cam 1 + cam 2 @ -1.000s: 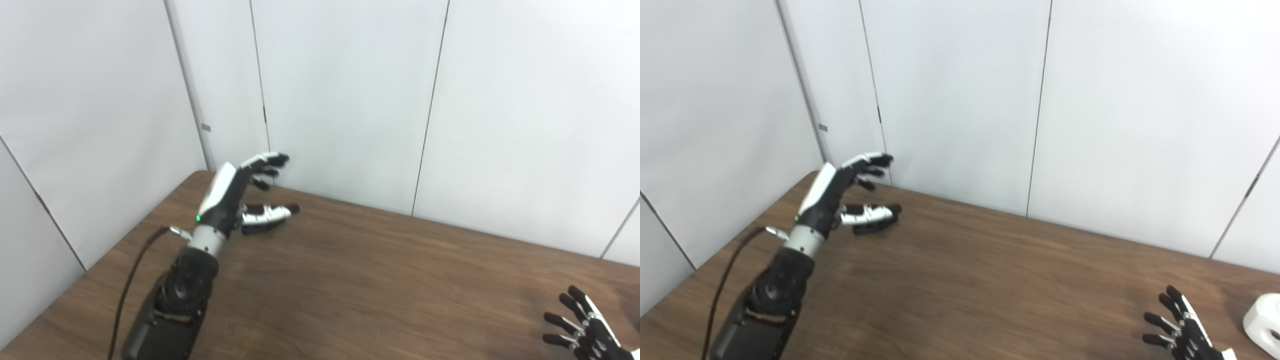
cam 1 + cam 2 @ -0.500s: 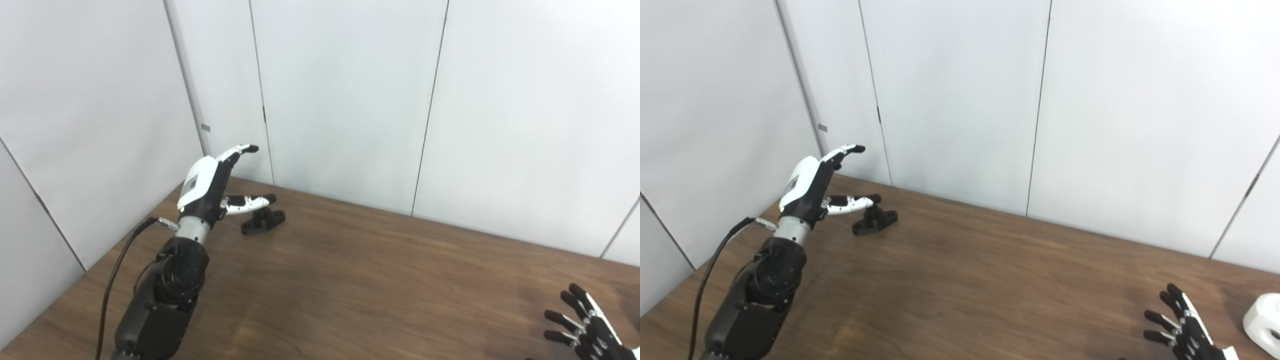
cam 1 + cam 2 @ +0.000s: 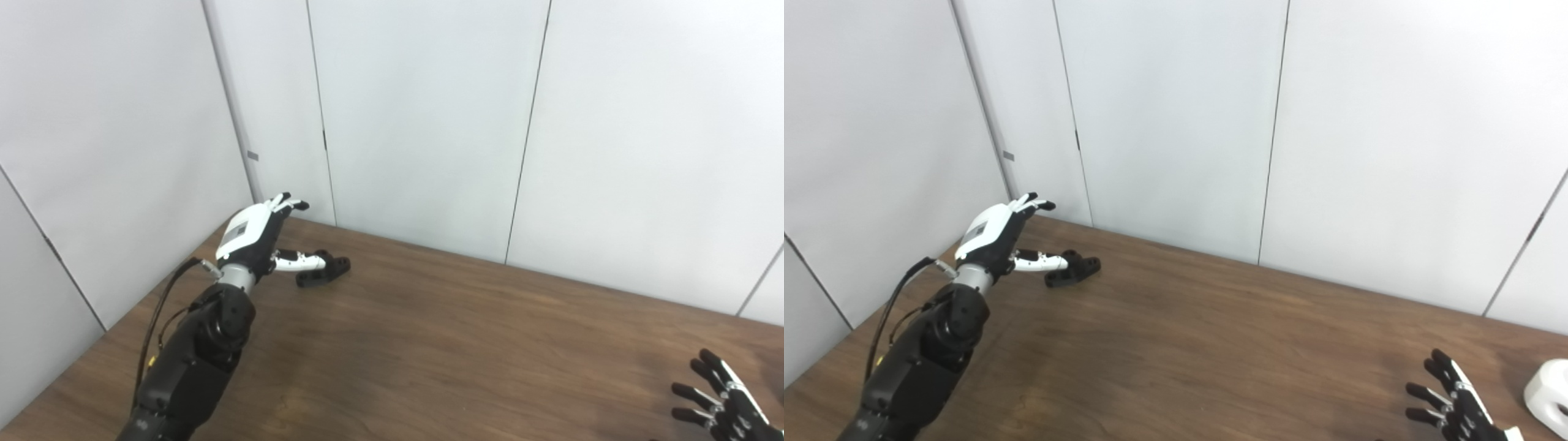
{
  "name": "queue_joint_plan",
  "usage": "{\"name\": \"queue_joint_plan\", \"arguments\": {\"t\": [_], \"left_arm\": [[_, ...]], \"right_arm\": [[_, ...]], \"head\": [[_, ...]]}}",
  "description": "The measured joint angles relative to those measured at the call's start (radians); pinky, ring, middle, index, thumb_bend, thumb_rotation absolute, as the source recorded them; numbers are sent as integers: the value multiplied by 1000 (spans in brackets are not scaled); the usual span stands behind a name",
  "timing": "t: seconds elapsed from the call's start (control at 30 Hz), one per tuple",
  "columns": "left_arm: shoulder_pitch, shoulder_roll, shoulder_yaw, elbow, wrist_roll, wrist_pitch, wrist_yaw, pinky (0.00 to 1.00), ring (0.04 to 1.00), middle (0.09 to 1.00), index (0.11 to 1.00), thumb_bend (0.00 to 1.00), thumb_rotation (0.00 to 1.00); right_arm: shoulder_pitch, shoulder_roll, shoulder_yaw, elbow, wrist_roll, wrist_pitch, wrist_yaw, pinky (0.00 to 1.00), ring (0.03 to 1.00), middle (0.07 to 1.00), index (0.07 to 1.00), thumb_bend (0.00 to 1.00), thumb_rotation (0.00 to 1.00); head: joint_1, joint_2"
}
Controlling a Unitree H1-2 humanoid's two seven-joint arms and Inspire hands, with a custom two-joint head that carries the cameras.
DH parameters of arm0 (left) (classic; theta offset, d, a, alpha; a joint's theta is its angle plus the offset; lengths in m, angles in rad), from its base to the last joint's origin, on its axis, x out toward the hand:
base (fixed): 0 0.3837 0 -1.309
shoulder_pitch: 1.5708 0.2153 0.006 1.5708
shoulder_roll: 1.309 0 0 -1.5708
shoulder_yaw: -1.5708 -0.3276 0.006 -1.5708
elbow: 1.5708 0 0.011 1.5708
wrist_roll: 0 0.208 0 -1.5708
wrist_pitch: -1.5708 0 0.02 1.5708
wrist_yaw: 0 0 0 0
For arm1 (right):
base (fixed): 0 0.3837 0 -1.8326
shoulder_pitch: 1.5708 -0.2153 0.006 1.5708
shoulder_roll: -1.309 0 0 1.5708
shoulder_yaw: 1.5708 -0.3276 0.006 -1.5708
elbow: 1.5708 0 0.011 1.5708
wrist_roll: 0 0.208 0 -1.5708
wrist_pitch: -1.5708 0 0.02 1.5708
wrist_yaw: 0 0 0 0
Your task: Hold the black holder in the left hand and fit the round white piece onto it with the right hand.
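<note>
The small black holder lies on the brown table near the far left corner. My left hand hovers just left of it, open, fingers stretched toward the wall and thumb reaching to the holder's left end. Whether the thumb touches it I cannot tell. The round white piece sits at the right edge of the right eye view, partly cut off. My right hand is low at the bottom right, open with fingers spread, a short way left of the white piece.
White wall panels close off the table's back and left sides right behind the holder. A black cable runs along my left forearm.
My left hand has drawn back to the left and lowered, uncovering the holder, which still lies on the table. The right hand has barely moved.
</note>
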Motion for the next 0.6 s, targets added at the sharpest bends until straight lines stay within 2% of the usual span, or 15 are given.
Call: {"name": "queue_joint_plan", "arguments": {"t": [0.2, 0.43, 0.6], "left_arm": [[-6, 7, -32, 50, 28, 35, -1, 880, 1000, 1000, 866, 1000, 409], [-19, 7, -41, 118, 28, 46, 6, 987, 1000, 1000, 867, 1000, 394], [-23, 3, -54, 145, 28, 46, 21, 999, 1000, 1000, 866, 1000, 413]], "right_arm": [[2, 0, -4, -4, 0, 14, 0, 664, 782, 918, 919, 626, 0], [4, -3, -6, -20, -5, 21, 0, 662, 776, 912, 916, 642, 0], [4, -3, -7, -28, -6, 25, 0, 661, 781, 911, 913, 633, 0]], "head": [[-6, 5], [-6, 8], [-6, 8]]}}
